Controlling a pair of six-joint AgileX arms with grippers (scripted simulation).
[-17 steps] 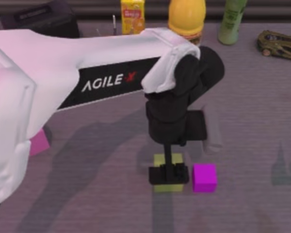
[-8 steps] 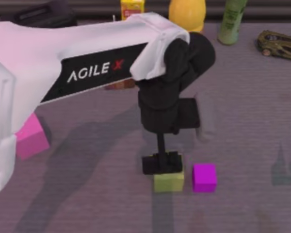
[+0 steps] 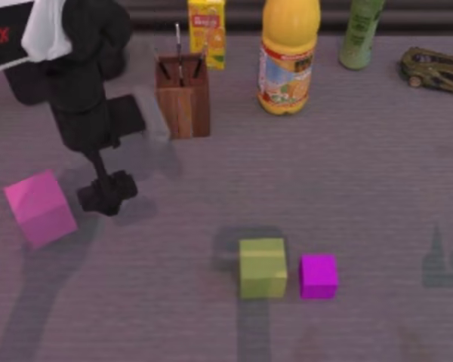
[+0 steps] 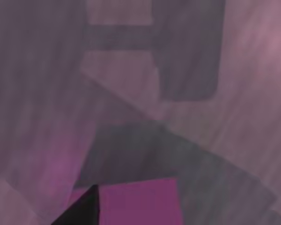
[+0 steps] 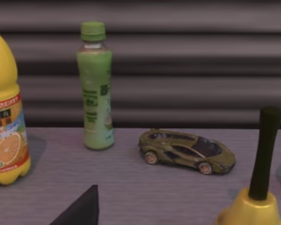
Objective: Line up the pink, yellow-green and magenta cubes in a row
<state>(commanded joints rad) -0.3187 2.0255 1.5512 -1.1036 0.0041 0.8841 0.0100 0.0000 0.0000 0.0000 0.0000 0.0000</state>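
The yellow-green cube (image 3: 262, 266) and the smaller magenta cube (image 3: 318, 276) sit side by side near the table's front middle, a small gap between them. The large pink cube (image 3: 39, 207) lies apart at the left, turned at an angle. My left gripper (image 3: 106, 194) hangs open and empty just right of the pink cube, a little above the table. In the left wrist view the pink cube (image 4: 131, 201) lies close below one dark fingertip (image 4: 86, 208). The right gripper is out of the top view; its wrist view shows one fingertip (image 5: 84, 208) holding nothing.
Along the back stand a wooden pen holder (image 3: 183, 102), a juice carton (image 3: 207, 23), an orange juice bottle (image 3: 289, 56), a green bottle (image 3: 360, 34) and a toy car (image 3: 434, 69). A brass bell (image 5: 253, 206) stands near the right gripper.
My left gripper let go of the yellow-green cube beside the magenta one, rose, and swung far left to hover next to the pink cube. The cubes stayed put.
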